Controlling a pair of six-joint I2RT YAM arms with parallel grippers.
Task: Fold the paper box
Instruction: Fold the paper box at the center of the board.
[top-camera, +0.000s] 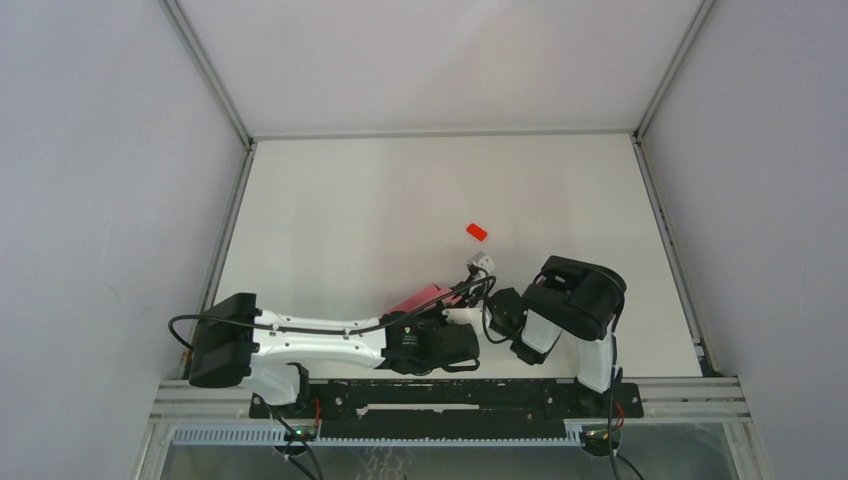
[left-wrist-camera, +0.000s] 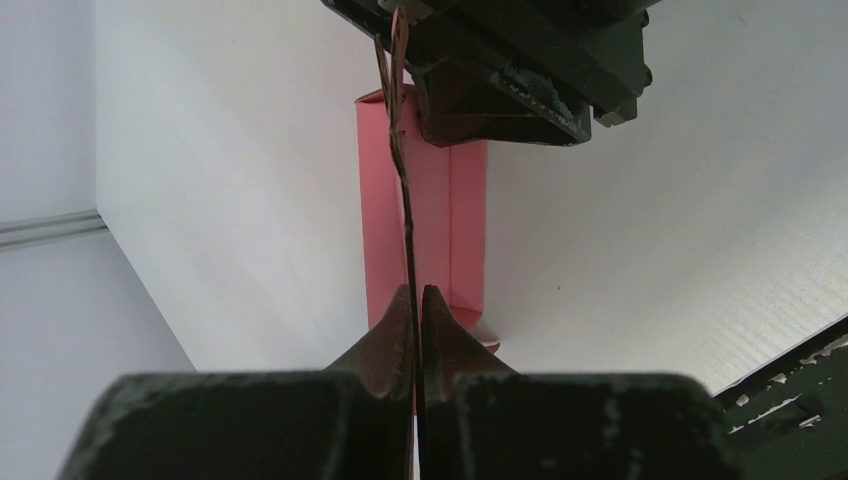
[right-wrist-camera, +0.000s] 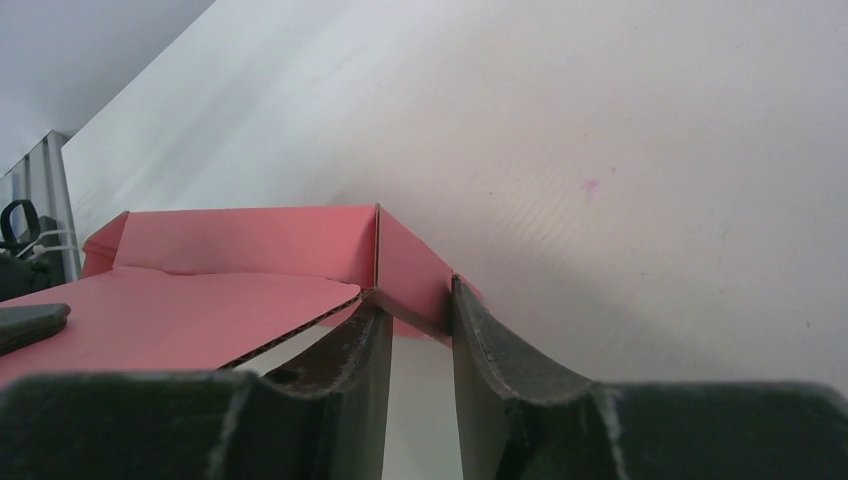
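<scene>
Left wrist view
- Left gripper (left-wrist-camera: 417, 296): closed, its two fingertips pinching a thin sheet edge with no gap showing.
- Held item: the paper box (left-wrist-camera: 440, 220), gripped by a panel seen edge-on as a dark, slightly wavy line running up from the fingertips.
- Box appearance: pink matte card; behind the pinched edge, a long panel with one lengthwise crease lies on the white table (left-wrist-camera: 650, 230).

Right wrist view
- Right gripper (right-wrist-camera: 415, 300): fingers partly apart, straddling one corner of the box.
- Contact: a short end wall spans the gap between the fingertips; whether they are pressing on it cannot be told.
- Box appearance: a back wall stands upright and meets the end wall at a sharp folded corner. A broad flap with a rounded corner lies out to the left, its corrugated edge exposed.

Top external view
- Box position: near the front edge of the table, where the two wrists meet; only a small pink patch shows past the left arm.
- Only seen here: a small red block (top-camera: 477, 232) lying on the table beyond the box, well apart from both grippers.
- Not resolved here: the finger openings, hidden by the wrists.
</scene>
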